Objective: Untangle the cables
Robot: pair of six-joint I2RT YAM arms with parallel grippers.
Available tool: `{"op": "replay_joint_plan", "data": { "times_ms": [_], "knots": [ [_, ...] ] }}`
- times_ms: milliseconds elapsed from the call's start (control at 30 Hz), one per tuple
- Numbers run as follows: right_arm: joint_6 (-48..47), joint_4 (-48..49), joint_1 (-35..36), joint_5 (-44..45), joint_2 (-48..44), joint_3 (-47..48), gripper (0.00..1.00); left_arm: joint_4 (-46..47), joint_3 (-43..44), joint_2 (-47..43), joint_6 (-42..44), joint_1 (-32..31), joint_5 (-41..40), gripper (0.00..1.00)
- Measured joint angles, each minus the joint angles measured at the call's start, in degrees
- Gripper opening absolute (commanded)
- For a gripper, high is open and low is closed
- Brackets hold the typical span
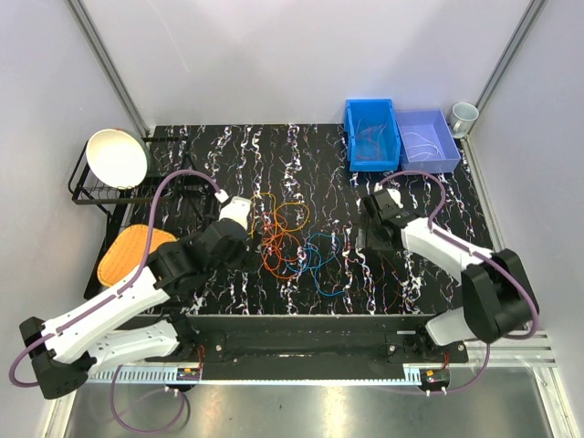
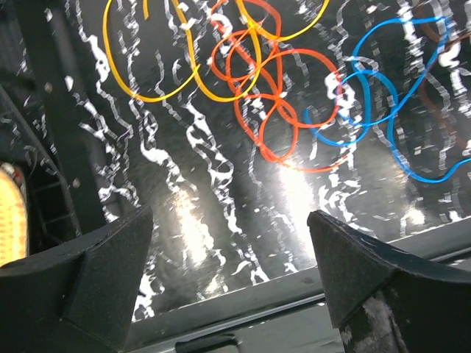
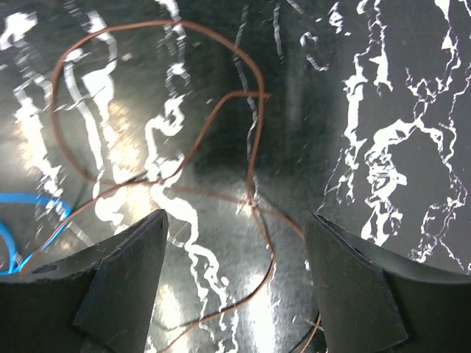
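Black marbled table (image 1: 310, 155), overhead view. The cables (image 1: 278, 255) lie in a loose tangle at the middle of the frame, between the two arms.

Left wrist view: the left gripper (image 2: 228, 228) is spread wide, with nothing between its fingers (image 2: 110, 257). It is well above bare table near the edge. In the upper half of the frame:
- yellow cable (image 2: 154, 97) at upper left, several open loops
- orange-red cable (image 2: 274, 157) at upper centre, several loops crossing the yellow one near the top
- blue cable (image 2: 390, 143) at upper right, overlapping the orange-red loops at their right side

None of them touches the fingers.

Right wrist view: the right gripper (image 3: 235, 217) is also spread wide and grips nothing. The dark red cable (image 3: 252, 169) lies flat on the table in a large loop at upper left. Its strands cross just above the gap between the fingertips and trail down through it. A bit of the blue cable shows at the left edge.

Elsewhere in the overhead view:
- blue bin (image 1: 371, 134) and paler bin (image 1: 426, 140), side by side at upper right
- mug (image 1: 464, 116) in the far right corner
- white bowl (image 1: 117, 157) on a wire rack (image 1: 91, 192) at upper left
- woven mat (image 1: 132, 251) below the rack, partly under the left arm
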Motion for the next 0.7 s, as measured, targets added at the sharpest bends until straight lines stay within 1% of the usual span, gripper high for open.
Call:
{"op": "replay_joint_plan", "data": {
  "times_ms": [267, 500, 633, 700],
  "knots": [
    [0.48, 0.11, -2.34, -1.33, 7.98, 3.19, 0.77, -0.37, -1.01, -1.18, 0.11, 0.07, -1.99, 0.91],
    [0.59, 0.46, -2.34, -2.16, 10.62, 5.22, 0.69, -0.31, -1.01, -1.36, 0.48, 0.07, -2.51, 0.91],
    [0.59, 0.52, -2.34, -3.23, 10.84, 5.25, 0.68, -0.09, -1.01, -1.36, 0.55, 0.07, -2.71, 0.91],
    [0.59, 0.57, -2.34, -3.28, 10.82, 5.22, 0.66, 0.00, -1.01, -1.36, 0.55, 0.07, -2.73, 0.91]
  ]
}}
